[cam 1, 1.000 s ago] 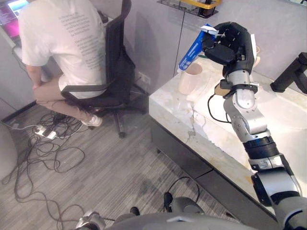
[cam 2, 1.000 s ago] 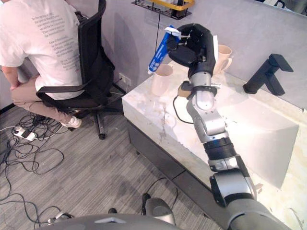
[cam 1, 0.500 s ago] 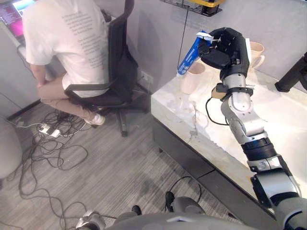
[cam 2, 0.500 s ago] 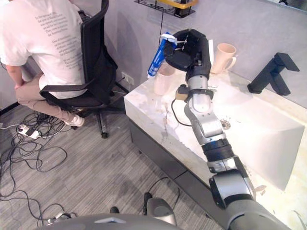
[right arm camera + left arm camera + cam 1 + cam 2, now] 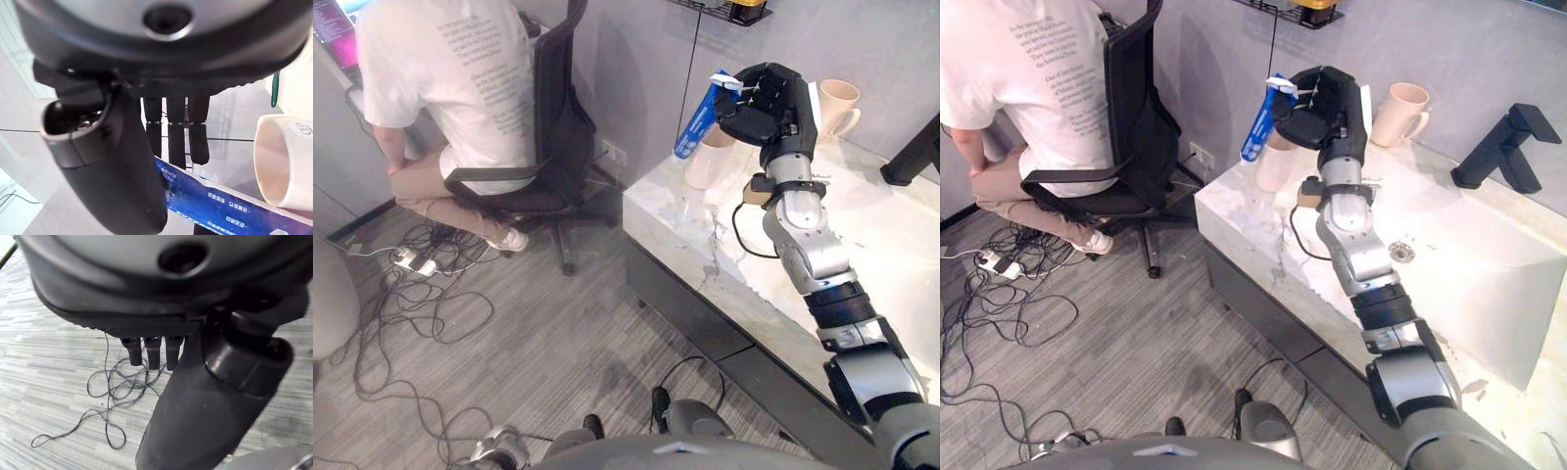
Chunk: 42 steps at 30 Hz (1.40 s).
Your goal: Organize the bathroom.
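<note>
Right hand (image 5: pixel 766 98) is curled round a blue toothpaste tube (image 5: pixel 695 122), gripping it near the white cap end, with the tube's flat tail slanting down toward the open mouth of a pink cup (image 5: pixel 708 160) on the marble table (image 5: pixel 695 250) beside the sink. The right wrist view shows the fingers (image 5: pixel 171 132) wrapped over the tube (image 5: pixel 230 205) and the cup rim (image 5: pixel 286 161) just beside it. The tube looks light and soft-walled, probably a bit slick, so a squeeze could dent it or let it slip; holding near the stiffer cap shoulder seems the safer spot, and it should drop tail-first into the cup. The cup looks rigid and likely breakable, and light enough to tip if knocked. Left hand (image 5: pixel 161 350) hangs low over the floor, fingers loosely relaxed, holding nothing. Counts: one tube, two cups (the second, handled cup (image 5: pixel 837 103) stands farther back by the wall), one black tap (image 5: pixel 1508 147), one wall shelf (image 5: pixel 1298 12), one person (image 5: pixel 450 88) seated in an office chair (image 5: pixel 548 137).
</note>
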### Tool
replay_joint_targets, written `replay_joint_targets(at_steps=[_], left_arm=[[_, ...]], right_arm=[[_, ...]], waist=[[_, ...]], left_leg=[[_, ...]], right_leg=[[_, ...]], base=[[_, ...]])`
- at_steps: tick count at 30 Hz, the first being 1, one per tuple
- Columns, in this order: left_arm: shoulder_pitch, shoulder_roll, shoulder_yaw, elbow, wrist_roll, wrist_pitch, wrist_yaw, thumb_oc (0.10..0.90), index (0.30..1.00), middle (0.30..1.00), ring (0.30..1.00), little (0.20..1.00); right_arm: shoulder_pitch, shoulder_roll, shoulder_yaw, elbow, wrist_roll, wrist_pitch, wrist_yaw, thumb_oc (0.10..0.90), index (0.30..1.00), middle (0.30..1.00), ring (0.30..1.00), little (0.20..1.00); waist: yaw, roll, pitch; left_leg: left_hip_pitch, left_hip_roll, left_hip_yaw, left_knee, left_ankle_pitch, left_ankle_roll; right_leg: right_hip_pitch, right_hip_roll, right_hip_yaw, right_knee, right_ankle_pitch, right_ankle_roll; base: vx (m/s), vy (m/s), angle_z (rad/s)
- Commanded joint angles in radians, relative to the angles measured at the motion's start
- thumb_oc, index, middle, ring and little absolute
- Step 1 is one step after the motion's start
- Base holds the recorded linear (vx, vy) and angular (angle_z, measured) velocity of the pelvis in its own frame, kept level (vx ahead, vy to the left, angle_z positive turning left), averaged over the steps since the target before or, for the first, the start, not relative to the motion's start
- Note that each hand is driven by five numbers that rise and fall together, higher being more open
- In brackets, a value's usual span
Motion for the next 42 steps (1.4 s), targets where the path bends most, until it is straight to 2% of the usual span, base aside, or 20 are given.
replay_joint_targets(at_steps=[1, 19, 26, 42], left_arm=[[0.015, 0.095, 0.003, 0.053, 0.023, 0.067, 0.014, 0.8, 0.9, 0.9, 0.9, 0.9], [0.04, 0.092, 0.022, 0.062, -0.018, 0.069, 0.032, 0.8, 0.9, 0.9, 0.9, 0.9], [0.05, 0.096, 0.024, 0.061, -0.026, 0.064, 0.034, 0.8, 0.9, 0.9, 0.9, 0.9], [0.042, 0.109, 0.016, 0.068, -0.038, 0.082, 0.039, 0.8, 0.9, 0.9, 0.9, 0.9]], right_arm=[[-0.133, -0.058, -0.143, -0.105, -0.035, -0.164, -0.012, 0.4, 0.3, 0.3, 0.3, 0.3], [-0.137, -0.159, -0.199, -0.141, 0.062, -0.193, -0.012, 0.4, 0.3, 0.3, 0.3, 0.3], [-0.144, -0.192, -0.212, -0.159, 0.117, -0.169, -0.019, 0.4, 0.3, 0.3, 0.3, 0.3], [-0.159, -0.169, -0.193, -0.13, 0.174, -0.146, -0.032, 0.4, 0.3, 0.3, 0.3, 0.3]], waist=[[-0.026, -0.078, -0.089], [-0.049, -0.093, -0.133], [-0.048, -0.1, -0.144], [-0.023, -0.097, -0.126]], left_leg=[[-0.004, -0.037, 0.014, 0.109, -0.1, 0.06], [0.029, -0.033, 0.039, 0.073, -0.097, 0.057], [0.031, -0.025, 0.047, 0.068, -0.095, 0.052], [0.024, -0.018, 0.026, 0.056, -0.081, 0.048]], right_leg=[[0.048, -0.006, 0.18, -0.174, 0.159, 0.043], [0.068, 0.01, 0.208, -0.196, 0.16, 0.039], [0.067, 0.012, 0.198, -0.198, 0.157, 0.039], [0.071, 0.01, 0.173, -0.209, 0.157, 0.037]], base=[[0.0, 0.003, -0.1], [0.0, 0.005, -0.05], [0.01, -0.023, -0.04], [0.0, 0.0, 0.0]])
